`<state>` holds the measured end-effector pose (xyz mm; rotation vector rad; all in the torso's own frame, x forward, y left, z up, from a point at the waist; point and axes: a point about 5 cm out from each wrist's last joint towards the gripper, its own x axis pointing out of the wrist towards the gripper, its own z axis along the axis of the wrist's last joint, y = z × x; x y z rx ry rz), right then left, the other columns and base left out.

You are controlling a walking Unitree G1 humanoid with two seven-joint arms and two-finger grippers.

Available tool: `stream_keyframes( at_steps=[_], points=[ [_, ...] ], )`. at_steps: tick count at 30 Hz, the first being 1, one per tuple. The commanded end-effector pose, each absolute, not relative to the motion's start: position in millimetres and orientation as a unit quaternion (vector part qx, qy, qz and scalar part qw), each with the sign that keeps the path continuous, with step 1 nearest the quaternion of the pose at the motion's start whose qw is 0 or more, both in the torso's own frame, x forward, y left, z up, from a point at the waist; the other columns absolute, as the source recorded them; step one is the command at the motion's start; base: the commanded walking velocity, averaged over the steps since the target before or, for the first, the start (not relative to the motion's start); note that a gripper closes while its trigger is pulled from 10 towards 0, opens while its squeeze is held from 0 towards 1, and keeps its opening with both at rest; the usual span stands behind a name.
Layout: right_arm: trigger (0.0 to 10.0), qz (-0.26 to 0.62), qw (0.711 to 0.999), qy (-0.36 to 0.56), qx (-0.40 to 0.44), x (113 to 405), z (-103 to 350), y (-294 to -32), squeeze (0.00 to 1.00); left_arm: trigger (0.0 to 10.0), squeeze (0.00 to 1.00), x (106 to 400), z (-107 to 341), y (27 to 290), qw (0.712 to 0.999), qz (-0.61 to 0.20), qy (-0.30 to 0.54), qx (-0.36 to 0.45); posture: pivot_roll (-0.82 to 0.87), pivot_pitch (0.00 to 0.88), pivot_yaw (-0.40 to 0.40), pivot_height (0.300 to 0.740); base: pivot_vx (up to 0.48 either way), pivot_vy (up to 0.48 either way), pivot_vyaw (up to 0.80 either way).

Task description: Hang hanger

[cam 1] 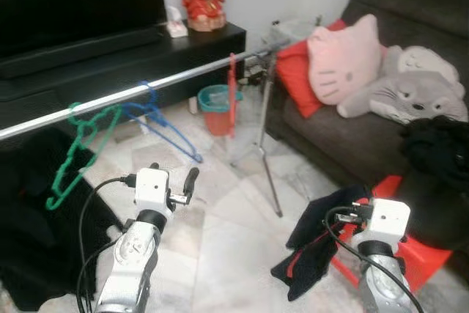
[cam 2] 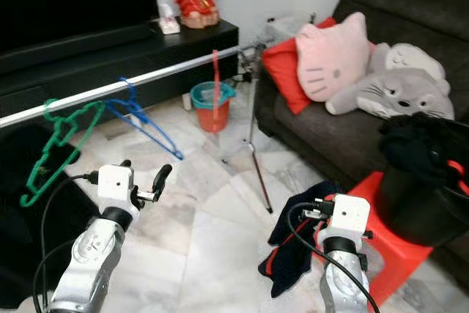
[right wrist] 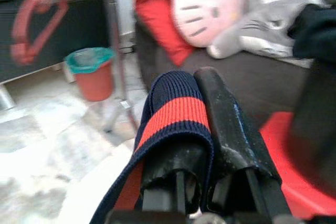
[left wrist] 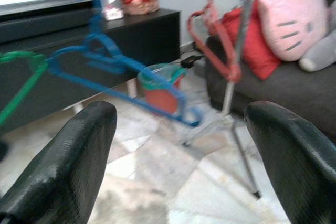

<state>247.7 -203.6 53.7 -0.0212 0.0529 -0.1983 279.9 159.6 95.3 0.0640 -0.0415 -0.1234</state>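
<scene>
I take the shiny metal rail (cam 1: 146, 91) as my landmark. At its left end hangs a thin green hanger (cam 1: 77, 148), tilted; just right of it a blue hanger (cam 1: 161, 126), and farther along a red hanger (cam 1: 232, 97). My left gripper (left wrist: 178, 166) hovers below the rail with its rounded black fingers spread wide, holding nothing. Behind the rail a red bucket (cam 1: 218, 108) with a teal liner stands on the marble floor (cam 1: 220, 232); I cannot tell what is inside. Right of the rail, my right gripper (right wrist: 202, 124) is clamped on a ribbed navy-and-red garment (cam 1: 319, 243) draped beside a red plastic stool (cam 1: 410, 254).
</scene>
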Motion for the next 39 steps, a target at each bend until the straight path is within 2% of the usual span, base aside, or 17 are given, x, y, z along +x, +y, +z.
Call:
stream_keyframes(
  at_steps=[1, 21, 30, 39],
  points=[
    [10.0, -0.104, 0.994, 0.008, -0.015, 250, 61, -207, 0.0, 10.0, 0.0, 281, 101, 157, 0.997, -0.066, -0.03, 0.031, -0.1, 0.0, 0.006, 0.74, 0.0, 0.334, 0.0],
    [10.0, -0.106, 0.994, 0.007, -0.013, 251, 61, -208, 0.0, 10.0, 0.0, 282, 105, 154, 0.996, -0.072, -0.034, 0.033, -0.1, 0.0, 0.009, 0.74, 0.0, 0.33, 0.0],
    [10.0, -0.108, 0.994, 0.013, -0.016, 250, 57, -211, 0.0, 10.0, 0.0, 282, 110, 149, 0.995, -0.081, -0.046, 0.027, -0.1, 0.0, 0.004, 0.74, 0.0, 0.0, 0.0],
    [10.0, -0.13, 0.99, 0.049, -0.025, 238, 38, -225, 0.0, 10.0, 0.0, 283, 110, 148, 0.995, -0.083, -0.042, 0.028, -0.09, 0.0, 0.005, 0.74, 0.0, 0.0, 0.0]
  ],
)
